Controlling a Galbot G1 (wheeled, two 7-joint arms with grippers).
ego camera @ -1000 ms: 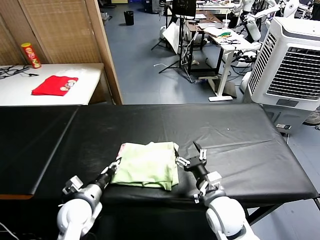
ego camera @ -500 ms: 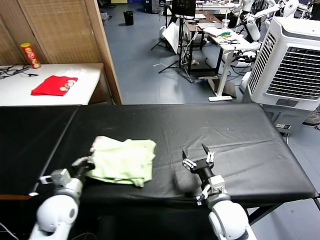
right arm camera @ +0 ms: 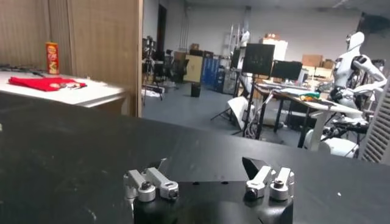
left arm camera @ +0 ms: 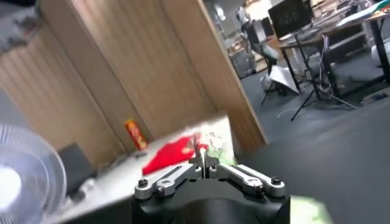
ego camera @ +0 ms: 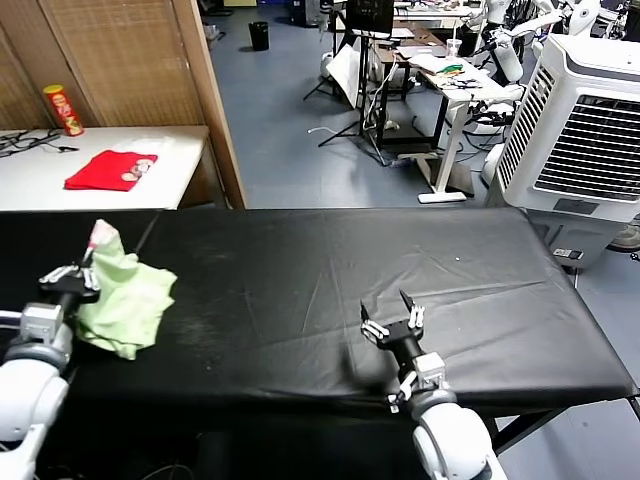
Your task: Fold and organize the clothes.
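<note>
Pale green thin cloth — the shirt (ego camera: 125, 300) hangs in a soft bundle at the table's (ego camera: 330, 270) far left, pinched by the left gripper (ego camera: 70, 280). It looks light and limp — better taken at an edge. The right gripper (ego camera: 390, 322) waits spread wide, empty.

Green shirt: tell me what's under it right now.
The green shirt hangs bunched from the shut left gripper at the table's left end, over the black table cover. Whether its bottom rests on the cover is unclear; the cover beneath is hidden.
</note>
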